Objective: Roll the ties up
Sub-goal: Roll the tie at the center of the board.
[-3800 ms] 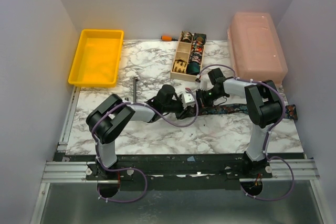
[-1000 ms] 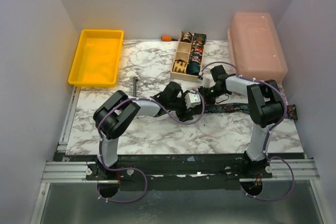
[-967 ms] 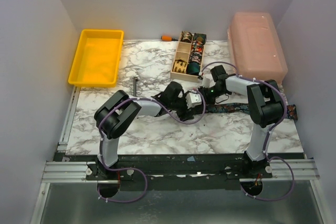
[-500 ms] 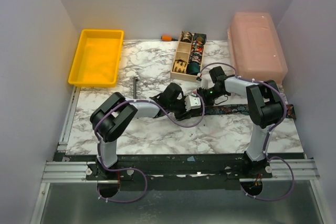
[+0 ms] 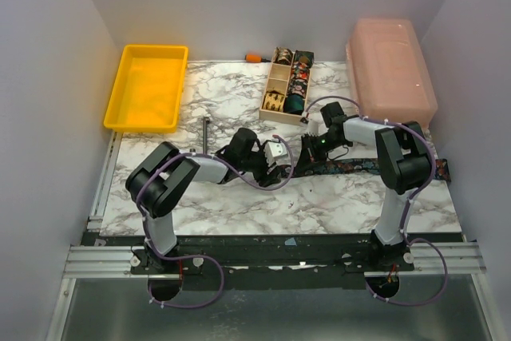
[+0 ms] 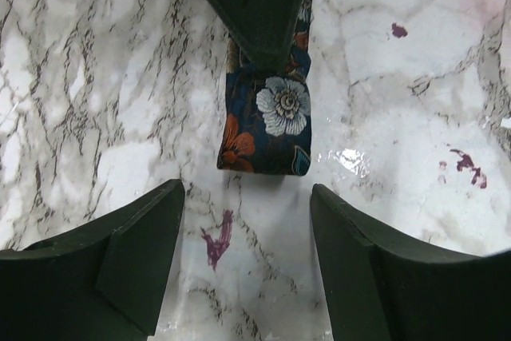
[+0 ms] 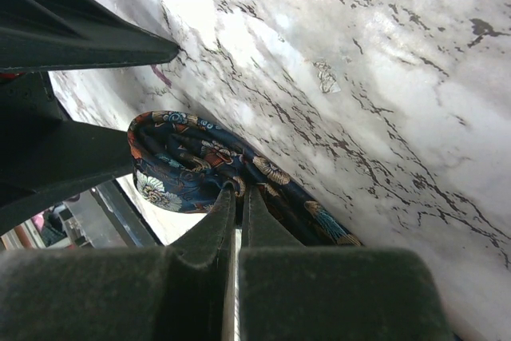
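Item: dark navy fabric necktie with multicoloured floral print [image 5: 367, 167], lying flat on the white marble-patterned table top [image 5: 239, 197], right of centre. Its long axis runs left to right across the table. The flat tail reaches toward the right edge, and the rolled end [image 6: 270, 129] sits at the left extremity as a small loose coil. Right gripper [image 7: 237, 197]: black fingers pressed together, pinching the fabric at the coil; the arm reaches in from the far right, forearm low over the table; this is the nearer arm, already in contact. Left gripper [image 6: 246, 193]: fingers spread wide, holding nothing, low over the table. The coil lies straight ahead of its opening, just beyond the fingertips and apart from them, in line with the gap. The left arm stretches from its base toward table centre and points right along the tie's axis, facing the right gripper nearly head-on. Governing relation, as judged: the roll must travel rightward along the strip, away from the left gripper. That gripper would therefore need to advance a little to bracket or steady the coil while the right one turns it. Roll judged at an early stage; most of the length lies unrolled
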Tool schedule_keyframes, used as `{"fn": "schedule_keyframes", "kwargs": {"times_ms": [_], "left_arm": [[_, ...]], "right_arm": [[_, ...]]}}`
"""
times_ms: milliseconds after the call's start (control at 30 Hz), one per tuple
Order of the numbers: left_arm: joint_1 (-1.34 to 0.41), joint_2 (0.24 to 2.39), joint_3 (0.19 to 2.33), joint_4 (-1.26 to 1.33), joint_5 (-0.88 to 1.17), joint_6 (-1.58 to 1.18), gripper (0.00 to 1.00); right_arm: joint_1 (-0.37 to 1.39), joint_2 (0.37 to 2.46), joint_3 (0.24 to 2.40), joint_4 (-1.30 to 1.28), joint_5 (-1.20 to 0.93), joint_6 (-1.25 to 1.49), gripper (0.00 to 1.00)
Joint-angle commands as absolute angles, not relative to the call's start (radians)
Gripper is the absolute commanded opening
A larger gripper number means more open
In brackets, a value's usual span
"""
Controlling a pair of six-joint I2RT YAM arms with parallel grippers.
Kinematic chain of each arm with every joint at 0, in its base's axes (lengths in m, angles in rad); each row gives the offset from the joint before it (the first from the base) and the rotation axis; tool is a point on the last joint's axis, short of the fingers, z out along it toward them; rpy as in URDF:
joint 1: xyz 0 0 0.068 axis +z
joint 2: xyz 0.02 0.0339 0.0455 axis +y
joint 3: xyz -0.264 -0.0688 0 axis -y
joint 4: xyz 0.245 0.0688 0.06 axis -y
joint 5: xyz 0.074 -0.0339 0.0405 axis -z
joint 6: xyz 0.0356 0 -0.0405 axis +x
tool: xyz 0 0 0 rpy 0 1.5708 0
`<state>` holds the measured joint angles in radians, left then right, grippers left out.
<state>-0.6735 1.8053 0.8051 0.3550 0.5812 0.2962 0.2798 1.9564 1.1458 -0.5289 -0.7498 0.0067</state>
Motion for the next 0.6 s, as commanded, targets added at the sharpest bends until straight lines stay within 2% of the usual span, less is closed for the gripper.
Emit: {"fn": "schedule_keyframes", "kwargs": {"times_ms": [0,167,333,467,567], "left_arm": [[-0.678,1.87,0.77,0.575,0.675,0.232,0.66],[-0.688,1.943,0.771,0.705,0.71,0.202,0.66],[-0.698,2.025,0.776,0.822,0.722,0.136,0.6],[-0.725,2.055,0.783,0.85,0.701,0.129,0.43],[-0.735,2.022,0.78,0.793,0.669,0.148,0.38]], "right_arm": [[0.274,2.011,1.07,-0.49,-0.551,-0.053,0.0],[0.274,2.03,1.073,-0.482,-0.545,-0.043,0.0],[0.274,2.039,1.071,-0.479,-0.54,-0.045,0.0],[0.274,2.047,1.068,-0.469,-0.555,-0.032,0.0],[0.275,2.044,1.065,-0.454,-0.572,-0.018,0.0]]}}
